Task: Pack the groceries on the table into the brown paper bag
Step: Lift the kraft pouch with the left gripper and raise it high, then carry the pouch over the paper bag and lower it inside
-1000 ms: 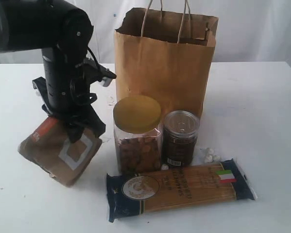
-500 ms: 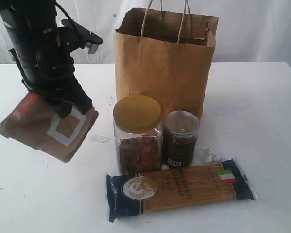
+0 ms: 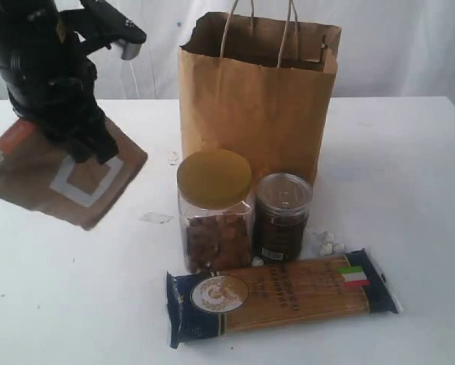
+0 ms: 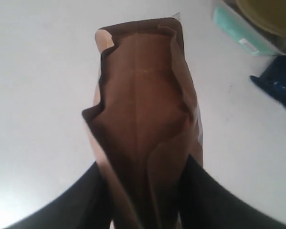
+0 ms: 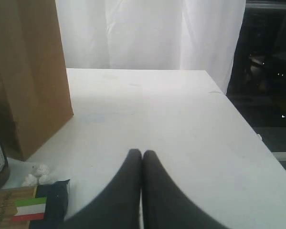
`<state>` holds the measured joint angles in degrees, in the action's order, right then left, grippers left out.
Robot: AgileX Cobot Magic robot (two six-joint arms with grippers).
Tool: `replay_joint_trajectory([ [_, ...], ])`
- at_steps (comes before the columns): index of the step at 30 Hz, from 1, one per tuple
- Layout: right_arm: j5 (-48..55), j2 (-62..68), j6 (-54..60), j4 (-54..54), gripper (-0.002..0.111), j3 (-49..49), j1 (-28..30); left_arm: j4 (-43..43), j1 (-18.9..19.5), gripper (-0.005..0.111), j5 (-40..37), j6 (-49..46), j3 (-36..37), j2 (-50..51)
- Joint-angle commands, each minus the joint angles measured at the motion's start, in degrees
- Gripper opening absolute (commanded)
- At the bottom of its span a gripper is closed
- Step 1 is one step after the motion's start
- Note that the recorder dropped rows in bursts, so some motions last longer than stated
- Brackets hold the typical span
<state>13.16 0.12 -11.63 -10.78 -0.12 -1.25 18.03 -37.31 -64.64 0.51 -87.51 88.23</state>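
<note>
— Start from out front. Where's the pouch?

— Far left, up in the left tool [image 3: 86, 148]. The pouch [image 3: 60, 179] hangs tilted under it, pinched at one end, and it looks clear of the tabletop [image 3: 409, 190].

— And the bag?

— The bag [image 3: 257, 114] stands upright at the back, mouth open, with its cord handles [image 3: 288, 30] sticking up. Right in front of it are the gold-lidded jar [image 3: 214, 213] and the dark jar [image 3: 282, 218], side by side and nearly touching. The spaghetti [image 3: 284, 293] lies flat across in front of both. A few white pellets [image 3: 330, 243] sit just beside the dark jar, by the spaghetti's flag end.

— What does the left wrist camera show?

— It looks straight along the pouch. Two black fingers [image 4: 85, 195] squeeze it from either side, and the paper creases between them. There's white tabletop beyond. At one corner you can see the jar's gold lid, with a bit of the spaghetti's navy end close by.

— So that tool is grasping?

— Yes, it's closed on the pouch.

— And the right wrist camera?

— The right tool [image 5: 142, 155] is clenched. Its two fingers are pressed together with nothing between them, over the tabletop. Off to one side I can see the bag's side wall, the edge of the dark jar, the pellets and the flag end of the spaghetti. A white curtain [image 5: 147, 33] hangs behind the tabletop's far edge.
</note>
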Motion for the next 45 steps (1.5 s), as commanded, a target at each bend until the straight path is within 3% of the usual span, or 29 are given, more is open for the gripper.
replay_joint_trajectory([
  [1,-0.41,-0.12,0.26,-0.38,0.0,0.12,0.25,12.27,0.01,0.0,-5.32,-1.36,-5.45,-1.61],
  [9,-0.41,-0.12,0.26,-0.38,0.0,0.12,0.25,13.32,0.01,0.0,7.35,-1.36,-19.19,-1.61],
  [14,-0.41,-0.12,0.26,-0.38,0.0,0.12,0.25,13.11,0.01,0.0,25.95,-1.36,-22.56,-1.61],
  [16,-0.41,-0.12,0.26,-0.38,0.0,0.12,0.25,12.58,0.01,0.0,29.16,-1.36,-22.56,-1.49],
  [21,-0.41,-0.12,0.26,-0.38,0.0,0.12,0.25,11.34,0.01,0.0,33.58,-1.36,-22.56,-1.49],
  [33,-0.41,-0.12,0.26,-0.38,0.0,0.12,0.25,-0.98,0.01,0.0,46.78,-1.36,-22.45,2.28],
  [41,-0.41,-0.12,0.26,-0.38,0.0,0.12,0.25,-15.68,0.01,0.0,47.57,-5.87,-22.45,5.21],
  [45,-0.41,-0.12,0.26,-0.38,0.0,0.12,0.25,-26.24,0.01,0.0,47.57,-13.57,-22.45,5.28],
])
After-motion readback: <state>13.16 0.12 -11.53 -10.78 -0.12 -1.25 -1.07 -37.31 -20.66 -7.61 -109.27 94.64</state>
